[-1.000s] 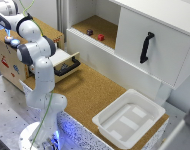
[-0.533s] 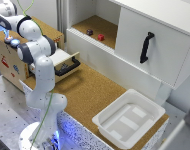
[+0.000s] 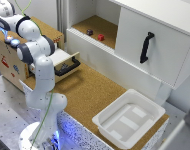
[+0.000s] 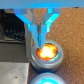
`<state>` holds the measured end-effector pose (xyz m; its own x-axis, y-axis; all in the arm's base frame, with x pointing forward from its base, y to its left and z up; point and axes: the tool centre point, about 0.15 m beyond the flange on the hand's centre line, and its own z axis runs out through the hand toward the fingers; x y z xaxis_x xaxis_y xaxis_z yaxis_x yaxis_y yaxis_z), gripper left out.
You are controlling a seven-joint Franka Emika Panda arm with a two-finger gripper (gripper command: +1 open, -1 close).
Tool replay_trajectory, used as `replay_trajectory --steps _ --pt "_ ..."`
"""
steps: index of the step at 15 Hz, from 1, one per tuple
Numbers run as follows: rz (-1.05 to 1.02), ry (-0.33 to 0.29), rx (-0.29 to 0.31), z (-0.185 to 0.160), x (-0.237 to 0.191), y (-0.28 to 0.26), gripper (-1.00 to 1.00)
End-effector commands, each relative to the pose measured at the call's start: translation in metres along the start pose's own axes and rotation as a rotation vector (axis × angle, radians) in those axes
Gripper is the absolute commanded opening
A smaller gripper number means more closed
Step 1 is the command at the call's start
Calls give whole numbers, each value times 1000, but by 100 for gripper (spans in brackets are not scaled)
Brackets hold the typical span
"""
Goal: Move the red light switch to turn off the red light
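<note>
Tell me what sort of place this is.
Most likely a robot-lab test bench, not a home. A Panda arm is bolted to a perforated metal table, beside a cork-topped mock counter with a white cabinet and a wooden box with an open drawer.

The arm (image 3: pixel 37 75) folds back toward the exterior view's left, its end effector (image 4: pixel 41 36) pointing downward (fingers (image 4: pixel 37 34) nearly closed together).
</note>
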<state>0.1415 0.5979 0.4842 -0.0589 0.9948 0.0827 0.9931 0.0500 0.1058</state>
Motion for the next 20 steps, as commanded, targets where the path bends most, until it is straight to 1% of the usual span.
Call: replay_trajectory --steps 1,2,4,5,7,8,9,10,13,14,15,16,17,18,19,20 --pt "13 -216 50 3 32 28 -100" --pt "13 -210 72 12 35 31 -100" --pt "-3 -216 82 20 42 36 -100" --pt "-17 -241 82 27 46 35 -100" --pt "-11 -230 121 45 45 33 -100" --pt "9 -225 164 61 42 30 -100" --pt "8 -235 171 65 42 27 -100" --pt "6 -225 159 59 45 25 -100" --pt "24 -207 88 17 46 20 -100" --pt "21 -206 63 1 47 19 -100" --pt "6 -227 44 -25 49 18 -100" --pt "3 -231 3 -50 52 19 100" --pt "11 -225 -27 -69 52 22 100" --pt "7 -234 -57 -82 53 24 100" --pt "7 -222 -66 -85 54 26 100" --pt "6 -229 -69 -84 55 27 100"
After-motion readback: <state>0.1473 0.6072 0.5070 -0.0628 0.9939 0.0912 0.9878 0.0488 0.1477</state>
